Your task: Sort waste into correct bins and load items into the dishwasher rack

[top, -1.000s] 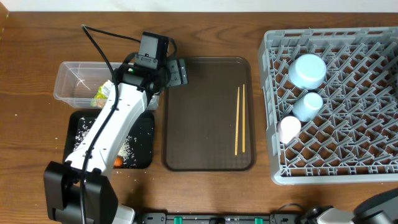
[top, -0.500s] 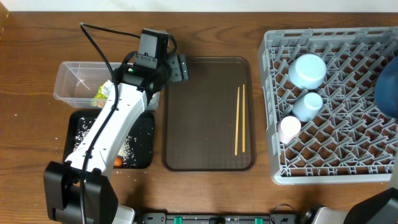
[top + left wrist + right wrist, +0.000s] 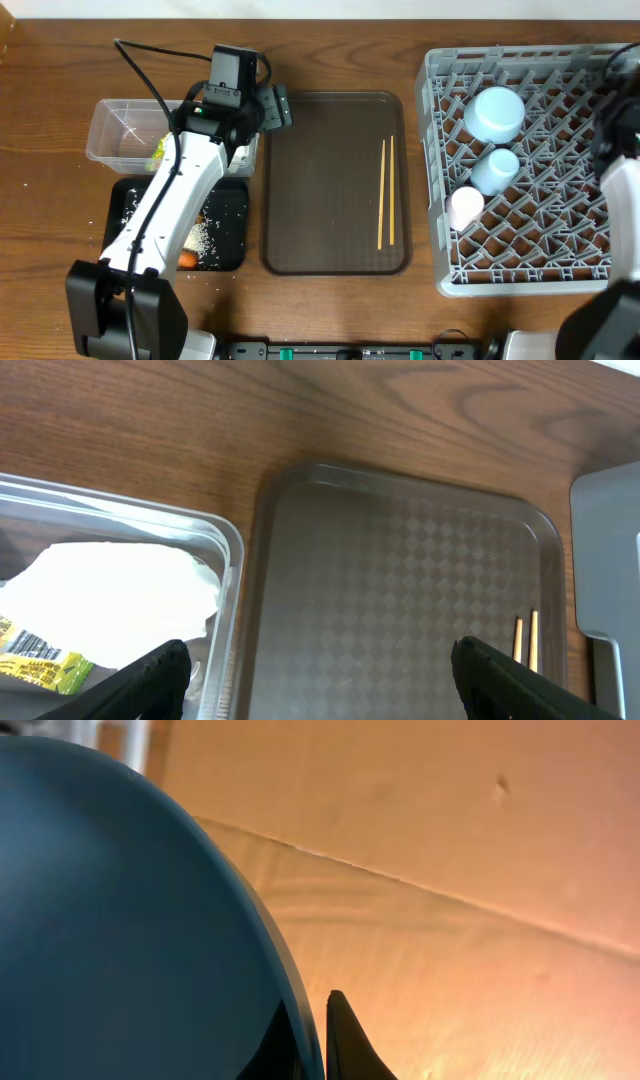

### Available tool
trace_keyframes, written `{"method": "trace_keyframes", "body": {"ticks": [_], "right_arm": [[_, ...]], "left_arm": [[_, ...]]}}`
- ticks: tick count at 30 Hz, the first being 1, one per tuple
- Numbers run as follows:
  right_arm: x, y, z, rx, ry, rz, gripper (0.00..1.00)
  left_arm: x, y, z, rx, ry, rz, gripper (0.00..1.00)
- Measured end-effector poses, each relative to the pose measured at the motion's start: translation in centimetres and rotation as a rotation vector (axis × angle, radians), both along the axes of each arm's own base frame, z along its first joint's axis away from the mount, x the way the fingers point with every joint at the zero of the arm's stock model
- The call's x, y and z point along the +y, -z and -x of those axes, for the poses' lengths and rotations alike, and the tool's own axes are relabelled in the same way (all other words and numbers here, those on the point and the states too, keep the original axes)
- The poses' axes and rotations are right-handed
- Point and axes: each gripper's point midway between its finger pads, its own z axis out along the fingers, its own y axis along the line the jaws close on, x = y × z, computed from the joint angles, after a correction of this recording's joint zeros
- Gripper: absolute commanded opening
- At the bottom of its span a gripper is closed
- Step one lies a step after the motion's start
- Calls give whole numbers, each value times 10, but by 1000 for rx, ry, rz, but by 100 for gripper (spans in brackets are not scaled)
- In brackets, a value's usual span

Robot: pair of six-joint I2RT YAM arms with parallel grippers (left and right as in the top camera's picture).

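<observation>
My left gripper [image 3: 277,105] [image 3: 320,670] is open and empty, over the brown tray's top-left corner beside the clear tub [image 3: 105,125] [image 3: 232,550]. The tub holds white paper [image 3: 110,600] and a yellow-green wrapper [image 3: 160,152]. The black tray [image 3: 232,225] holds white crumbs and an orange piece [image 3: 187,260]. The chopsticks [image 3: 385,190] [image 3: 525,635] lie on the brown tray. The grey rack [image 3: 560,270] holds the light-blue bowl [image 3: 497,112], the light-blue cup [image 3: 495,168] and the white-pink cup [image 3: 465,207]. My right gripper [image 3: 318,1020] is shut on the rim of the dark-blue plate [image 3: 120,920], at the rack's right edge.
The brown serving tray [image 3: 320,200] [image 3: 400,580] lies between the bins and the rack. My left arm [image 3: 170,210] crosses over the black tray and the tub. My right arm [image 3: 615,130] hangs over the rack's right side. Wooden table [image 3: 60,230] surrounds everything.
My right arm has come in over the rack's right edge with the plate. My left gripper has shifted a little to the left, toward the tub.
</observation>
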Motion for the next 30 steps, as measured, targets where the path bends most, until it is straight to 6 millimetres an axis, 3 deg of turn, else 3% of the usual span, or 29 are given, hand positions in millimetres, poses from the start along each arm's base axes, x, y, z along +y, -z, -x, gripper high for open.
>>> {"method": "trace_keyframes", "body": {"ticks": [3, 9, 14, 18, 22, 24, 27, 30], "right_arm": [[11, 19, -14, 76, -21, 7, 1], [38, 34, -35, 146, -73, 30, 2], [56, 37, -45, 113, -98, 29, 19], [78, 37, -56, 73, -140, 20, 26], [96, 41, -60, 45, -161, 1, 46], [105, 44, -61, 32, -172, -11, 63], [121, 46, -65, -5, -194, -26, 68], [137, 46, -70, -36, -221, -36, 81]], "left_arm": [[1, 0, 0, 0, -2, 0, 84], [2, 0, 0, -1, 2, -5, 84], [2, 0, 0, -3, 13, -13, 84], [2, 0, 0, -3, 14, -13, 84], [2, 0, 0, -3, 14, -13, 84], [2, 0, 0, -3, 14, -13, 84], [2, 0, 0, -3, 14, -13, 84], [2, 0, 0, -3, 14, -13, 84]]}}
